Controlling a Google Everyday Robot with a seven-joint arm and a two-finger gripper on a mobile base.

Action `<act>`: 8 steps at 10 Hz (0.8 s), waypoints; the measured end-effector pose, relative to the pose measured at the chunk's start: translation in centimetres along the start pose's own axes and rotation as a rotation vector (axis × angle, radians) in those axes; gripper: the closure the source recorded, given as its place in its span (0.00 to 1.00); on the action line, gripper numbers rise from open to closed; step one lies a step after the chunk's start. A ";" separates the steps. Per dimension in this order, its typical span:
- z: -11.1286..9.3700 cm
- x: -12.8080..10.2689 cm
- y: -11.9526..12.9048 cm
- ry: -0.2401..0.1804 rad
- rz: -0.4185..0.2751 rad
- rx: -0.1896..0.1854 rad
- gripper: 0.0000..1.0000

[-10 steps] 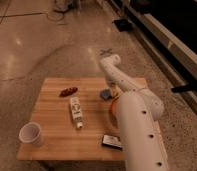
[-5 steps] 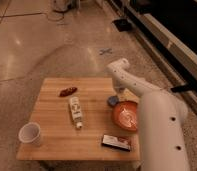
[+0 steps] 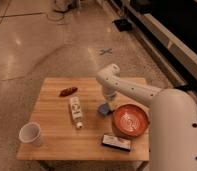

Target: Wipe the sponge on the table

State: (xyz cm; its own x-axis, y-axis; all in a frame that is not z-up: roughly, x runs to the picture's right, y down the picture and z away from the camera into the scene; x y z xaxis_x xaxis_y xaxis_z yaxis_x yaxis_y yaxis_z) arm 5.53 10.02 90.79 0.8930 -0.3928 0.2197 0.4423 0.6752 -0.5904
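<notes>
Sponge: small, light blue, held in the gripper, right of the middle of the top as seen from the camera. Just beside the orange bowl, at the bowl's upper-left rim; touching or narrowly apart, cannot tell which.

Gripper directly above the sponge, pointing down, right at the sponge's top edge. Gripper closed, holding the sponge. White arm reaching in from the right, bent at a rounded joint over the far half of the table, with the wide white body segment filling the lower right corner of the view.

White bottle lying on its side near the table's centre, left of the sponge and clearly apart from it, cap end toward the near edge. Dark red oblong object further back, left of the arm. Flat black-and-white box near the front edge, below the bowl and close to it. White cup upright at the near left corner, well apart from everything else.

Speckled floor all around, with a small blue cross mark beyond the far edge.
</notes>
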 end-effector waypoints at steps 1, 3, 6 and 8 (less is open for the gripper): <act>0.1 -1.3 -0.4 -0.001 -0.018 0.011 1.00; 0.2 -3.8 -2.1 -0.004 -0.043 0.036 1.00; -0.5 -4.9 -4.8 -0.001 -0.048 0.079 1.00; -0.5 -4.9 -6.4 0.011 -0.043 0.093 1.00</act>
State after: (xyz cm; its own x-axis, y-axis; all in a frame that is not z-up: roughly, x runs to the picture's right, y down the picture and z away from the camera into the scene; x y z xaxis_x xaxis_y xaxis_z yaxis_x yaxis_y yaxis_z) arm -1.72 7.29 93.16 0.8724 -0.4290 0.2343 0.4862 0.7123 -0.5061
